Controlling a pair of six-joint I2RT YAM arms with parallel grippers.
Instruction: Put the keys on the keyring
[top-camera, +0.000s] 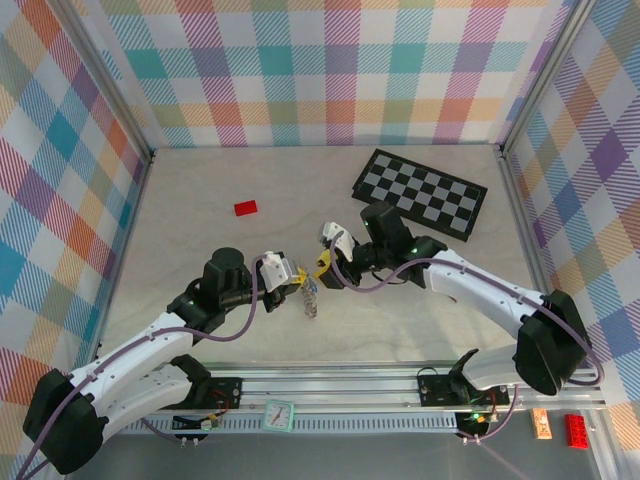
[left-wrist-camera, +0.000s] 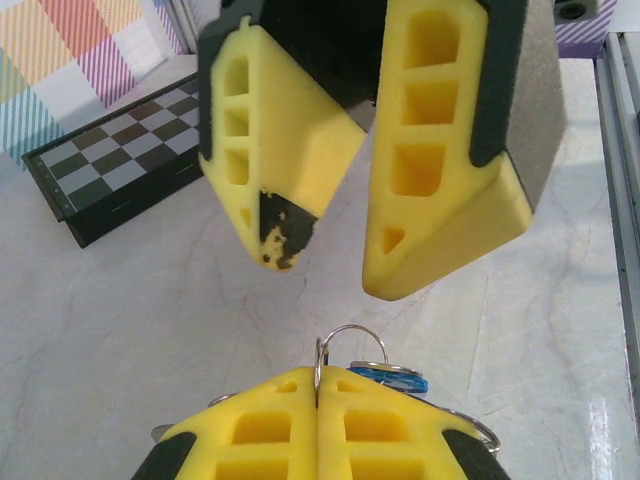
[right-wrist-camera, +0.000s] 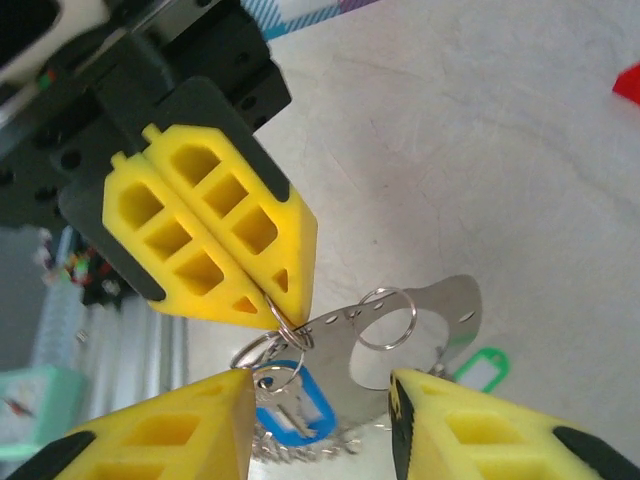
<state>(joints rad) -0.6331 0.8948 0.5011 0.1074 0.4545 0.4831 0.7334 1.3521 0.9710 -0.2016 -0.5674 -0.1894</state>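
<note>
Item under handling: the keyring (right-wrist-camera: 300, 447), a floppy silvery-grey beaded chain, which I see hanging above the pale marbled bench (right-wrist-camera: 450, 150) at mid-workspace, between my two arms. Left end effector (right-wrist-camera: 285, 310): yellow foam fingers pressed shut on a thin silvery wire loop (left-wrist-camera: 345, 340) at the top of the bunch, so that the rest dangles free and faces the other arm. Hanging below: small blue-headed key (right-wrist-camera: 300, 410), beside a flat perforated silver metal plate (right-wrist-camera: 420, 320). A small green-headed key (right-wrist-camera: 482, 364) peeks from behind that plate, and I cannot tell what it hangs from. Right end effector (right-wrist-camera: 322, 385): fingers partly open and closing, holding nothing, straddling the bunch, in my judgement poised to steady a ring or key. Unused: black-and-grey checkerboard (top-camera: 425, 192) and flat red rectangular block (top-camera: 245, 207), both well apart.
</note>
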